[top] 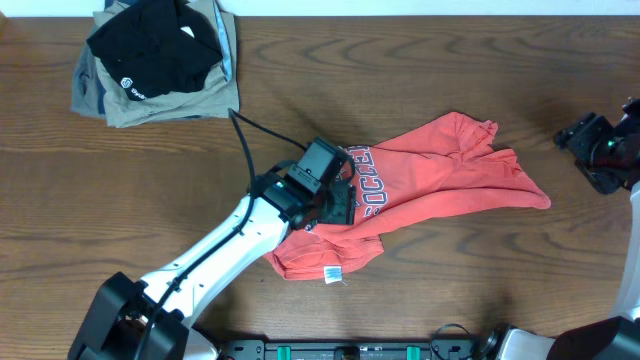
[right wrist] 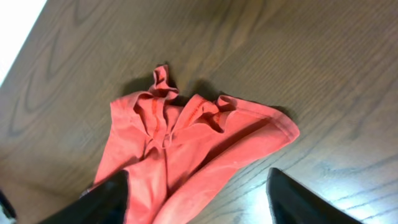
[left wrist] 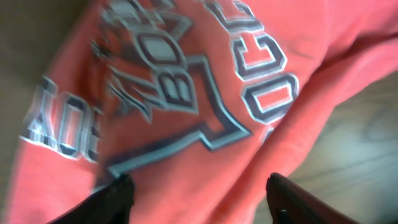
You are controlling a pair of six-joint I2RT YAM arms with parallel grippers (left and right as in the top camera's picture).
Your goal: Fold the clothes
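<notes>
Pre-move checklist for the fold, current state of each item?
1. Left tool open: ok, fingers apart above the chest lettering.
2. Left tool touching fabric: cannot tell.
3. Right tool open and empty: ok.
4. Right tool within the T-shirt: not ok, it sits far right, apart from the cloth.
5. T-shirt spread flat: not ok, crumpled, and bunched at the end nearest the right tool.
6. Black garment and khaki garment apart from the T-shirt: ok, stacked at the far left corner.
</notes>
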